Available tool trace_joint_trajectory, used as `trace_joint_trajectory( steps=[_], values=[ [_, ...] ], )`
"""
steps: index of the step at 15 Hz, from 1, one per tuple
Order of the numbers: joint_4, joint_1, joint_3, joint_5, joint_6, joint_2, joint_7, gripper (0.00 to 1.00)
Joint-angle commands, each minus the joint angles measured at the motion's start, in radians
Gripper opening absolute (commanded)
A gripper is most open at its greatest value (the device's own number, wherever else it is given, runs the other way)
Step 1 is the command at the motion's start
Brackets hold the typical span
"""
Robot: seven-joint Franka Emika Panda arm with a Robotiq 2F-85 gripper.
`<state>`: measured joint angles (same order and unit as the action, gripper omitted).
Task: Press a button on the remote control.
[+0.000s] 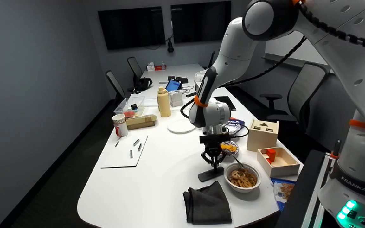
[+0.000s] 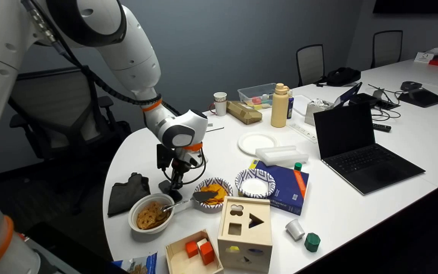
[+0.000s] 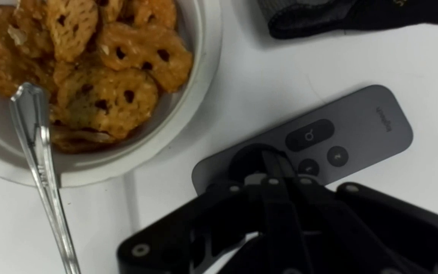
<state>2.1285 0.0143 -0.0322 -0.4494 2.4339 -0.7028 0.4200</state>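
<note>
Wrist view: remote control flat on the white table, button side up, lying aslant. Pale print "logitech" legible across the end away from the gripper. Oval button bears a magnifier symbol. Two small round buttons carry a mark each, too blurred to read with certainty. Dark cloth at the upper edge shows a scrap of gold lettering, cut off; one letter looks like an S.

Other writing: "FRANKA EMIK" on the dark band of the arm base, cut by the edge of the view. Blue book: spine partly legible, "telligence".

Jaws: clenched, fingers side by side, nothing seen between them. Remote control lies directly below the tips, which overlap the edge of its dark round pad, next to the small round buttons. Contact or slight gap: cannot tell. Fingers hide part of the round pad.

Both exterior views: gripper points down over the remote control, around mid-length. Remote control is just beside the bowl of brown snacks and near the cloth; wrist view shows it apart from both.
</note>
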Motion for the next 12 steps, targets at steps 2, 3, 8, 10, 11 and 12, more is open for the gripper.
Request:
trace_joint_trajectory(
  steps=[2,3,8,10,11,12],
  values=[
    [0.037,-0.013,0.012,-0.019,0.029,0.051,0.0,0.0],
    [0.058,-0.011,0.013,-0.023,0.035,0.074,0.002,0.0],
    [0.187,0.008,0.006,-0.015,0.025,0.247,0.028,0.26],
    [0.238,0.01,0.004,-0.01,0.028,0.324,0.03,0.34],
    [0.259,0.014,0.0,-0.002,0.026,0.36,0.036,0.41],
    [0.277,0.018,-0.003,0.009,0.02,0.395,0.044,0.47]
  ],
)
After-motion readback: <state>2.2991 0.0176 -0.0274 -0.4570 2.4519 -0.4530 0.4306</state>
